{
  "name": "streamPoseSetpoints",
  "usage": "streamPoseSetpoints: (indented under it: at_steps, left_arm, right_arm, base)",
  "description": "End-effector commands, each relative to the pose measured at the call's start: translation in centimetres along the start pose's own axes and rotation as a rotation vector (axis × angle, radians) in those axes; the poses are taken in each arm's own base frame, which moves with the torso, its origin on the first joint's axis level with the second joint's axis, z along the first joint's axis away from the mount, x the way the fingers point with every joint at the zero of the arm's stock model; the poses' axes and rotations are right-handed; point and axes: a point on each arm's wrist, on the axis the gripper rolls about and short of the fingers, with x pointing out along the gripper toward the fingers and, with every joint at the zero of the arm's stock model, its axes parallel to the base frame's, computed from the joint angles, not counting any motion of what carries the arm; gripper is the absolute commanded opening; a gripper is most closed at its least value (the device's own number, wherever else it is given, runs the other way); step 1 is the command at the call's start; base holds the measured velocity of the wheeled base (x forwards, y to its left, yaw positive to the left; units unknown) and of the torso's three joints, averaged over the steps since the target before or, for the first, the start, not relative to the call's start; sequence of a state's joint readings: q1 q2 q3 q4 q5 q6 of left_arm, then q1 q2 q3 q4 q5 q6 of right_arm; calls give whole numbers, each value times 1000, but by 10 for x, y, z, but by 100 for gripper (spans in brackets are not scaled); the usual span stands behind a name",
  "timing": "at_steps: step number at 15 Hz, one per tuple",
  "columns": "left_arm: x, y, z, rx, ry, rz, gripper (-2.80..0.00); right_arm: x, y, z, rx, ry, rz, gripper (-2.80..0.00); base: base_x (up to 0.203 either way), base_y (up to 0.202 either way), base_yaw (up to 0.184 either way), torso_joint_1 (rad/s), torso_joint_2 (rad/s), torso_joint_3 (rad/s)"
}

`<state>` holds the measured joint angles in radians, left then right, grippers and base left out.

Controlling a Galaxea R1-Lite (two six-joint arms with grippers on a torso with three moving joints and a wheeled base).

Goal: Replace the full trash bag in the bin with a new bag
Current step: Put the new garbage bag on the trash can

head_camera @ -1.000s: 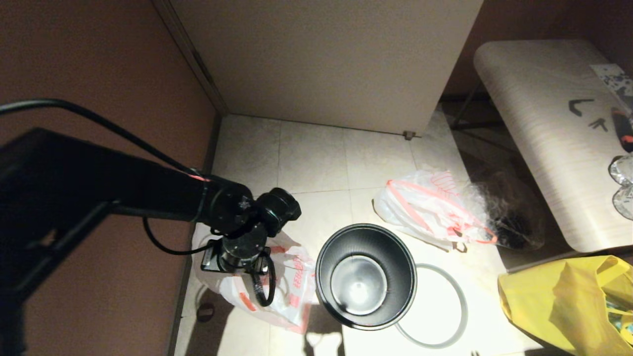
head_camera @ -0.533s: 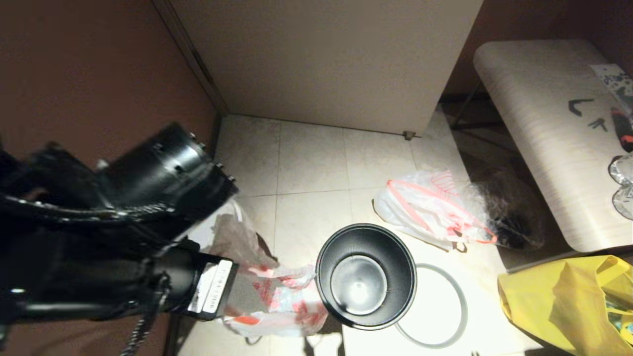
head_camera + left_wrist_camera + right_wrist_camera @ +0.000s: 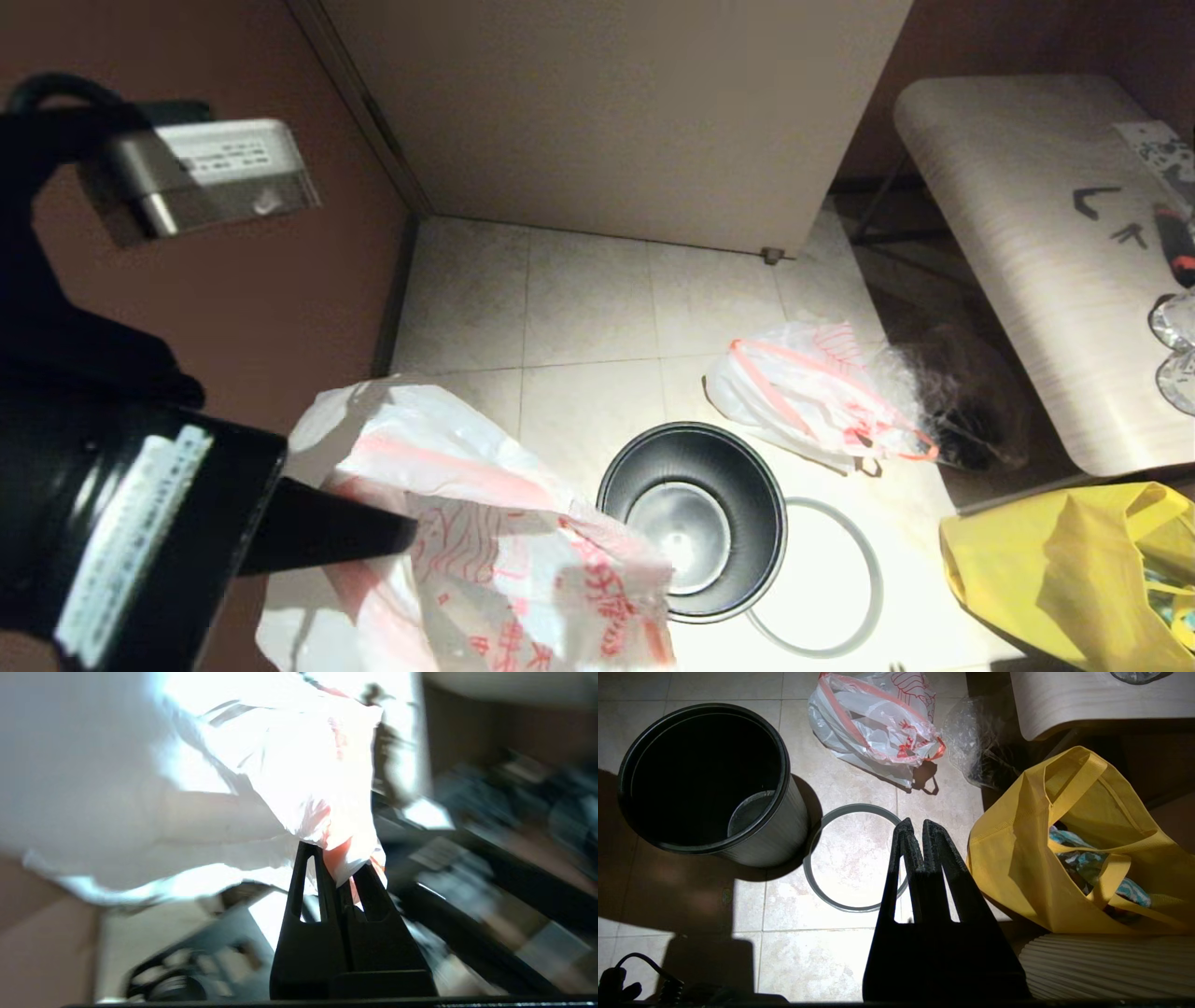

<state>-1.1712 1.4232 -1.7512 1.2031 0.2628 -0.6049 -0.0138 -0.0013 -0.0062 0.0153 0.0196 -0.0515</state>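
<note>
Since the left gripper [image 3: 338,858] has its fingers pinched tight on a bunched fold of the new bag [image 3: 485,560], that bag hangs off the floor, just left of the bin [image 3: 693,427] and partly overlapping its rim in the head view. The film is thin, soft and prob. slippery. Empty and light, it will likely billow and flutter, so a grip on gathered plastic or the red drawstring is safer than on a single layer, which could tear or slide out.

The right gripper [image 3: 915,826] hovers over the grey hoop [image 3: 873,579] w/ fingers together, holding nothing.

The bin stands upright and empty, no liner in it, bare bottom showing. The hoop lies flat on the tiles against the bin's right side. The full trash bag [image 3: 803,397] lies on the floor beyond the bin. It should be heavier and bulkier than an empty bag, best taken at its red edge strip. Beside it sits a clear crinkly bag [image 3: 952,401] w/ dark contents. The yellow bag [image 3: 1055,569] gapes open, w/ teal items inside.
</note>
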Motion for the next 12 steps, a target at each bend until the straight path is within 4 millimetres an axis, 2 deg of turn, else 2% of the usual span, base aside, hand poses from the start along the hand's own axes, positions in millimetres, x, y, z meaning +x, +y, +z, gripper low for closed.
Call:
streamPoseSetpoints:
  at_steps: [1, 4, 6, 8, 12]
  left_arm:
    - [0, -9, 6, 30, 25, -93, -280]
    - [8, -23, 23, 32, -82, -199, -280]
    - [5, -31, 34, 24, -154, -324, -280]
    - [6, -38, 40, 31, -156, -448, -280]
    - [34, -52, 46, -36, -76, -527, -280]
  right_arm:
    - [0, 0, 0, -1, 1, 0, -280]
    - [0, 0, 0, -1, 1, 0, -280]
    - [0, 0, 0, -1, 1, 0, -280]
    - [0, 0, 0, -1, 1, 0, -280]
    - [0, 0, 0, -1, 7, 1, -280]
  base:
    - [0, 0, 0, 0, 0, 0]
    - [0, 0, 0, 0, 0, 0]
    - [0, 0, 0, 0, 0, 0]
    - [0, 0, 0, 0, 0, 0]
    - [0, 0, 0, 0, 0, 0]
